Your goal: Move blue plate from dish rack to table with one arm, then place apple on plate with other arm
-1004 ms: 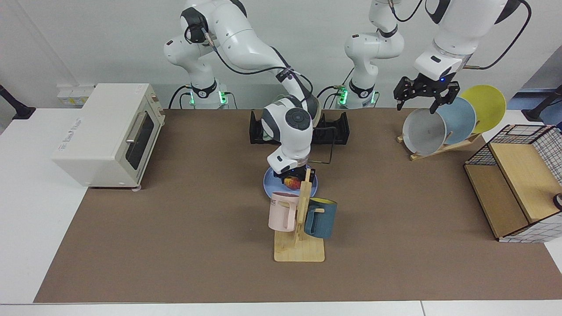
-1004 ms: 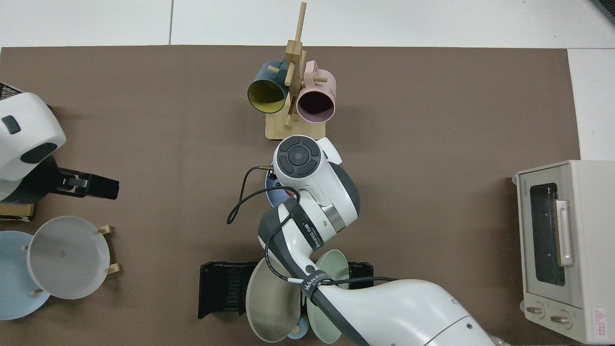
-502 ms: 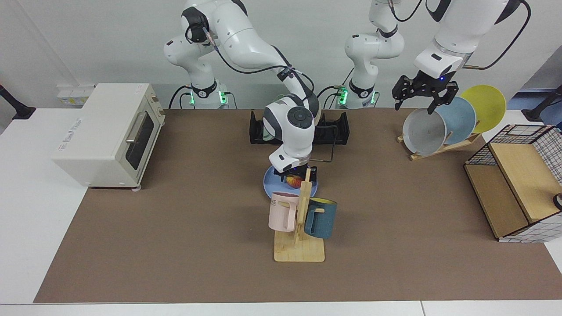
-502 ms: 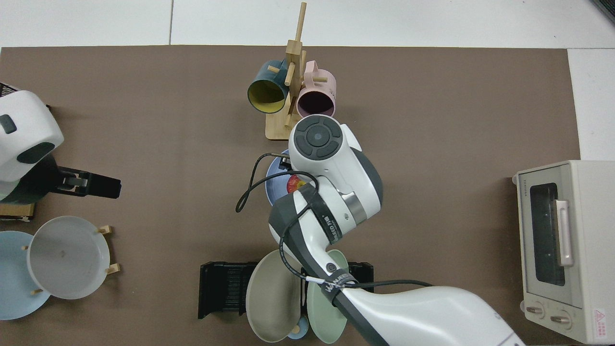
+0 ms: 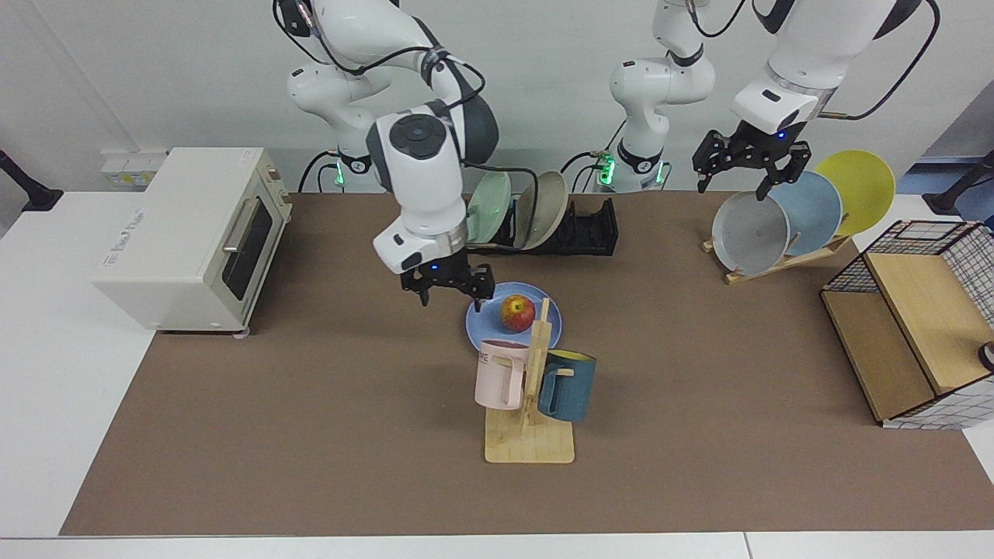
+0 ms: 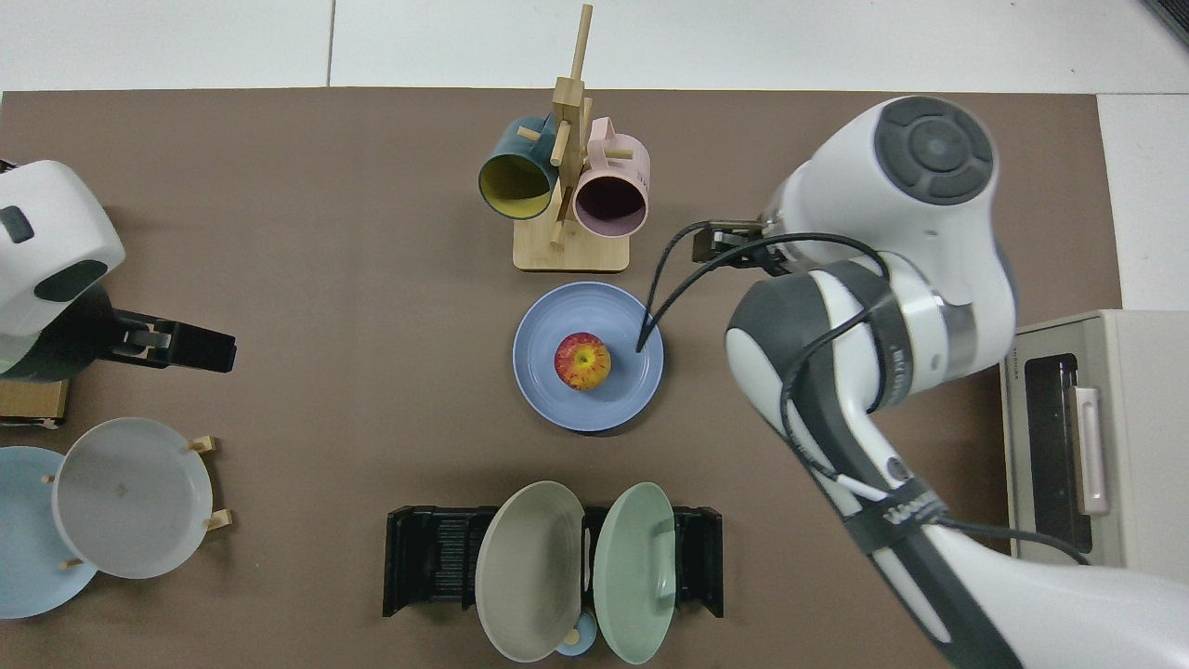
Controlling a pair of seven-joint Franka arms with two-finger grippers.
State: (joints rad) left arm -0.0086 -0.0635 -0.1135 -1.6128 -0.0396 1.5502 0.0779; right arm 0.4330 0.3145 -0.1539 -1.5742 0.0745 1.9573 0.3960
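The blue plate lies flat on the table, in front of the black dish rack. On the plate's middle rests the red and yellow apple, touching nothing else. My right gripper hangs open and empty above the mat, just off the plate's rim on the toaster side. In the top view its fingers stick out from the wrist toward the plate. My left gripper waits open above the mat, in front of the grey plate on the wooden stand.
A mug stand with a pink mug and a teal mug stands right in front of the plate. A green plate and a beige one stand in the rack. There is a toaster oven, a wooden plate stand and a wire basket.
My right gripper has let go of the apple, which now lies on the blue plate. It has risen and swung away toward the toaster side. The left arm has hardly moved.
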